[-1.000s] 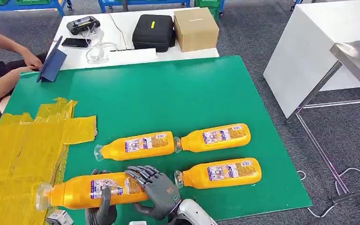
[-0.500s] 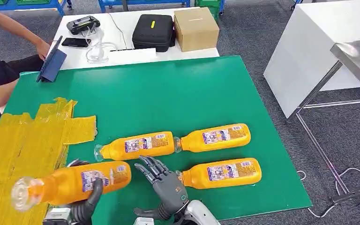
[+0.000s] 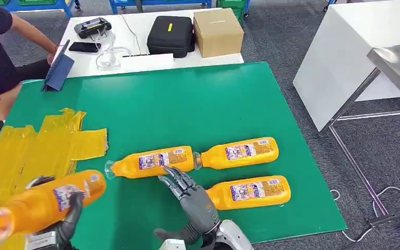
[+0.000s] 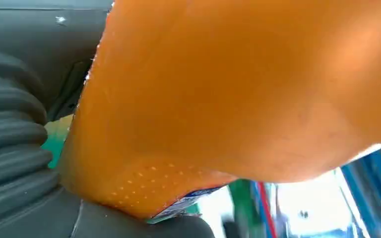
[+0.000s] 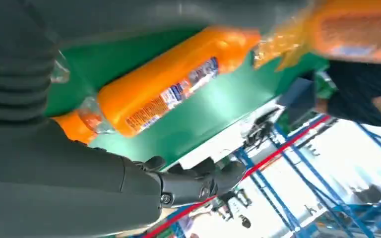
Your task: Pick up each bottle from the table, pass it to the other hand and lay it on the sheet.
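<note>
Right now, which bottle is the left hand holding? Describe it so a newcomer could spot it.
On the green table, look to the yellow sheet at its left edge. The orange bottle above it is gripped by the left hand; unlike the other bottles, it is off the table.

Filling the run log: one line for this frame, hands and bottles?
left hand: holds bottle over yellow sheet | right hand: open, fingers apart | green mat: three bottles lying | stage: handover done, placing pending

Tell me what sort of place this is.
Probably a robot lab or test workshop, not a home. A green work mat with orange bottles laid out in a set, a white bench carrying a handheld controller, black equipment case and cables, and blue racking over grey carpet point that way.
</note>
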You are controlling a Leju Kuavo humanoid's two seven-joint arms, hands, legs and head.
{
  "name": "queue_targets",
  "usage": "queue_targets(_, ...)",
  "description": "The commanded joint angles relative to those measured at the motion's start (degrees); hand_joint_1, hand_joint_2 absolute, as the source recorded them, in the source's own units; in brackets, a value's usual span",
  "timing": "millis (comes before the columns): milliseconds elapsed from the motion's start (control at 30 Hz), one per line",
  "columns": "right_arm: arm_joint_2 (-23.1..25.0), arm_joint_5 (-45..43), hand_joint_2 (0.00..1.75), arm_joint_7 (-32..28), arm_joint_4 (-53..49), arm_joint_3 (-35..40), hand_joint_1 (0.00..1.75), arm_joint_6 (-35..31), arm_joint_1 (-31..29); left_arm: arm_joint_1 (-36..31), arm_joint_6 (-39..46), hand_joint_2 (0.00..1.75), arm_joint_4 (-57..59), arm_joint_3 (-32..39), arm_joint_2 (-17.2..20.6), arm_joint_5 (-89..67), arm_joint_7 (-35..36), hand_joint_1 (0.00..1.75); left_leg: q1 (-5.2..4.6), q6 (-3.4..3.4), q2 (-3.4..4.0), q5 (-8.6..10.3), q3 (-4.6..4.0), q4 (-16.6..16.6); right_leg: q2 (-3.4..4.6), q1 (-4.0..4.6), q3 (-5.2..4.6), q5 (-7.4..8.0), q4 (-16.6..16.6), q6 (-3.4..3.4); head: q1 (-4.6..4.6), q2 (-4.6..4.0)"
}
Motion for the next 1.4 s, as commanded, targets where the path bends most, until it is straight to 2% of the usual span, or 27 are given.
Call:
queue_targets(33, -3.9, -4.7, 1.75, 0.4, -0.7, -0.9, 0.0, 5.5, -8.3, -4.8, 8.3, 1.75, -2.5, 6.5, 8.0, -23.5, 4.8, 1.75, 0.08, -0.06, -0.06, -0.02, 0.06, 0.0, 0.04, 0.09, 0.06, 0.01, 0.0, -0.09, 0.0, 0.0)
queue_targets(100, -4.5, -6.0, 1.75, 2.2, 1.2, 0.2, 0.0, 6.8, -13.6, -7.4, 11.3, 1.75, 4.9, 4.9, 10.1, -36.9, 11.0, 1.75, 0.02, -0.05, -0.05, 0.1, 0.06, -0.1, 0.03, 0.02, 0.01, 0.07, 0.0, -0.05, 0.0, 0.0)
queue_targets(167, -4.8, -9.8, 1.75, 4.6, 4.8, 1.9, 0.0, 9.7, -23.3, -11.0, 12.4, 1.75, 9.3, 7.6, 10.8, -60.6, 16.9, 1.75, -0.01, -0.03, -0.05, 0.17, 0.11, -0.1, 0.04, -0.01, 0.06, 0.1, -0.1, -0.05, 0.0, 0.0)
queue_targets(200, -4.1, -12.3, 1.75, 5.1, 6.2, 1.9, 0.0, 12.0, -26.7, -11.7, 12.4, 1.75, 10.1, 6.8, 12.7, -66.0, 20.4, 1.75, 0.01, -0.04, 0.07, 0.19, 0.08, -0.1, 0.17, 0.0, 0.0, 0.16, 0.0, -0.06, 0.0, 0.0)
queue_targets(267, -2.6, -14.1, 1.75, 7.0, 10.6, 2.8, 0.0, 14.8, -33.7, -12.7, 12.4, 1.75, 14.6, 1.5, 23.3, -67.6, 28.7, 1.75, -0.01, -0.06, 0.2, 0.26, 0.01, 0.0, 0.31, -0.02, -0.1, 0.26, 0.0, -0.05, 0.0, 0.0)
queue_targets(300, -0.2, -11.8, 1.75, 13.5, 20.1, 6.7, 0.0, 19.0, -44.4, -23.7, 12.4, 1.75, 30.3, -27.3, 42.3, -67.6, 57.5, 1.75, 0.04, -0.12, 0.29, 0.33, -0.01, 0.0, 0.45, 0.02, -0.17, 0.38, 0.1, -0.1, 0.0, 0.0)
queue_targets(333, 1.4, -11.8, 1.75, 14.0, 24.3, 6.7, 0.0, 19.5, -47.6, -26.9, 12.4, 1.75, 33.6, -33.5, 42.6, -67.6, 63.1, 1.75, -0.07, -0.09, -0.13, 0.64, -0.11, -0.2, -0.01, -0.08, -0.19, 0.49, 0.1, -0.22, 0.02, 0.0)
queue_targets(400, 2.0, -11.8, 1.75, 14.4, 26.7, 6.4, 0.0, 19.9, -49.3, -27.8, 12.4, 1.75, 34.5, -33.7, 42.1, -67.6, 63.0, 1.75, -0.06, -0.17, -0.45, 0.88, -0.31, -0.1, -0.4, -0.08, -0.37, 0.59, 0.1, -0.09, 0.04, 0.0)
queue_targets(500, 1.6, -11.6, 1.75, 13.9, 31.8, 6.6, 0.0, 19.4, -50.4, -29.4, 12.4, 1.75, 37.8, -34.4, 41.4, -67.6, 61.5, 1.75, 0.22, -0.52, -0.24, 1.33, -0.58, -0.1, -0.19, 0.2, -0.86, 1.02, 0.1, -0.44, -0.07, 0.0)
queue_targets(533, 1.6, -11.6, 1.75, 13.8, 32.8, 6.7, 0.0, 19.3, -50.7, -30.3, 12.4, 1.75, 39.2, -35.6, 41.2, -67.6, 61.9, 1.75, 0.19, -0.45, -0.07, 1.36, -0.72, -0.1, -0.02, 0.17, -0.96, 1.09, 0.1, -0.42, -0.09, 0.0)
queue_targets(633, 2.0, -10.8, 1.75, 13.8, 35.5, 7.5, 0.0, 19.3, -52.0, -32.8, 12.4, 1.75, 44.5, -37.5, 40.1, -67.6, 62.0, 1.75, 0.25, -0.39, -0.26, 1.4, -0.78, 0.0, -0.25, 0.24, -0.8, 1.01, 0.1, -0.3, -0.02, 0.0)
queue_targets(733, 3.4, -11.5, 1.75, 13.5, 38.3, 7.7, 0.0, 20.4, -53.9, -35.7, 12.4, 1.75, 51.7, -36.5, 37.6, -67.6, 60.4, 1.75, 0.18, -0.35, -0.17, 1.41, -0.95, 0.0, -0.14, 0.2, -0.96, 1.07, 0.2, -0.4, 0.02, 0.0)
queue_targets(833, 4.3, -14.0, 1.75, 12.4, 38.7, 7.3, 0.0, 22.9, -54.6, -37.4, 11.6, 1.75, 56.2, -32.3, 35.9, -67.6, 56.7, 1.75, 0.15, -0.38, -0.21, 1.41, -1.1, 0.0, -0.16, 0.17, -1.12, 1.12, 0.2, -0.35, 0.02, 0.0)
queue_targets(933, 4.6, -14.3, 1.75, 12.5, 38.9, 8.1, 0.0, 23.5, -54.3, -38.0, 10.0, 1.75, 58.0, -29.7, 35.4, -67.6, 54.5, 1.75, 0.23, -0.42, -0.28, 1.35, -1.11, 0.1, -0.19, 0.25, -1.09, 1.08, 0.2, -0.39, 0.02, 0.0)
queue_targets(1400, 5.3, -14.3, 1.75, 12.3, 41.1, 11.4, 0.0, 26.2, -53.2, -40.5, 6.5, 1.75, 61.2, -28.7, 34.7, -67.6, 54.0, 1.75, 0.19, -0.36, -0.29, 1.39, -1.18, 0.1, -0.23, 0.21, -1.18, 1.1, 0.2, -0.34, 0.02, 0.0)
